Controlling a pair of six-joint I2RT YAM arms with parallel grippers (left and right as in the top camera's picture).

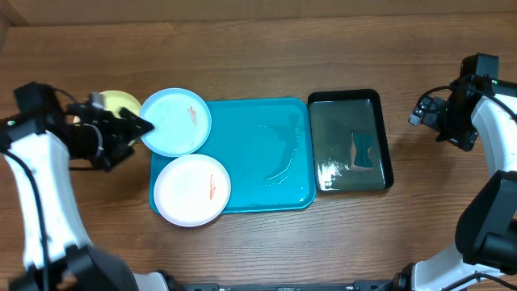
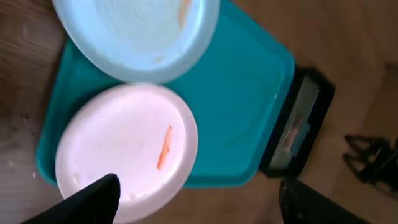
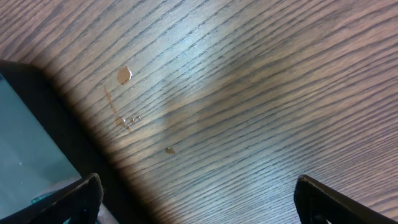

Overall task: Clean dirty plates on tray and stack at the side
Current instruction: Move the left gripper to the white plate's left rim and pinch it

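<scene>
The turquoise tray lies mid-table. The light blue plate overlaps its far left corner and has an orange smear. The white plate, also smeared orange, sits on the near left corner and juts over the rim. The yellow-green-rimmed plate lies on the table left of the tray, partly hidden by my left arm. My left gripper is open and empty beside the light blue plate's left edge. In the left wrist view it hangs above the white plate. My right gripper is open and empty over bare wood.
A black glossy tray holding water and a small blue object stands right of the turquoise tray. Its edge shows in the right wrist view. Small brown drops mark the wood near it.
</scene>
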